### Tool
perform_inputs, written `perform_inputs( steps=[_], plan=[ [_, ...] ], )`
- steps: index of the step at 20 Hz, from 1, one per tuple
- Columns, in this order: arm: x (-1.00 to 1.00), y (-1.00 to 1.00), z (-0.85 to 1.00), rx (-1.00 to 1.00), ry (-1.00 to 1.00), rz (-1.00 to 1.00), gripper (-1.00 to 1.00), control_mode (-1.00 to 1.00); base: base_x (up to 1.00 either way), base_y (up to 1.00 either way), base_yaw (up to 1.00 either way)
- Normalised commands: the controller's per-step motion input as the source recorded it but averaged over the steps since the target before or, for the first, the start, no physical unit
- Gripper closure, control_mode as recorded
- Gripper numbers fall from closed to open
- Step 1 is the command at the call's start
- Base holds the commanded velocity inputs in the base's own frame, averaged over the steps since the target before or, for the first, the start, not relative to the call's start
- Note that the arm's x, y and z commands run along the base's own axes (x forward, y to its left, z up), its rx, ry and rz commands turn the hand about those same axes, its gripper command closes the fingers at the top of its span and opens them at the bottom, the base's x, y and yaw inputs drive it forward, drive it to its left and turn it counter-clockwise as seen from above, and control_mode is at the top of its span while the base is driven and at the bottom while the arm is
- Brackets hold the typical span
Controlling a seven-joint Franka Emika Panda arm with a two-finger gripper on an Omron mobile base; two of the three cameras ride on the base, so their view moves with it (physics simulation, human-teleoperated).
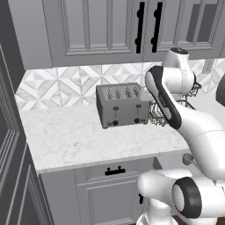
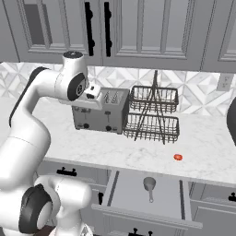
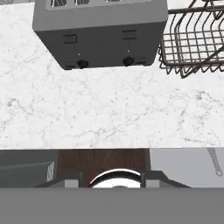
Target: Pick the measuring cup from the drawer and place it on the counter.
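Observation:
The drawer (image 2: 138, 193) stands pulled out below the counter (image 2: 138, 150), its pale grey inside exposed. The measuring cup (image 2: 149, 184) lies in it, a small grey round bowl with its thin handle pointing toward the drawer front. In the hand view only that handle (image 3: 215, 162) shows, at the lower right, over the drawer floor (image 3: 179, 164). My gripper (image 3: 112, 180) is open, fingertips wide apart with nothing between them. It hangs high above the counter's front edge, in front of the toaster and left of the drawer, well clear of the cup.
A grey four-slot toaster (image 2: 99, 113) stands at the back of the counter, with a two-tier wire rack (image 2: 153, 113) to its right. A tiny red disc (image 2: 178, 157) lies on the counter behind the drawer's right end. Wall cabinets hang overhead.

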Motion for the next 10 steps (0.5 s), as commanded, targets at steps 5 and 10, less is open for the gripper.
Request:
perform_inputs(
  steps=[5,10],
  plan=[
    [-0.21,-0.03,0.00,0.00,0.00,0.00,-1.00,-1.00,0.00,0.00,0.00],
    [-0.66,-0.85,-0.09,0.01,-0.01,-0.04,-1.00,-1.00,0.00,0.00,0.00]
  ],
)
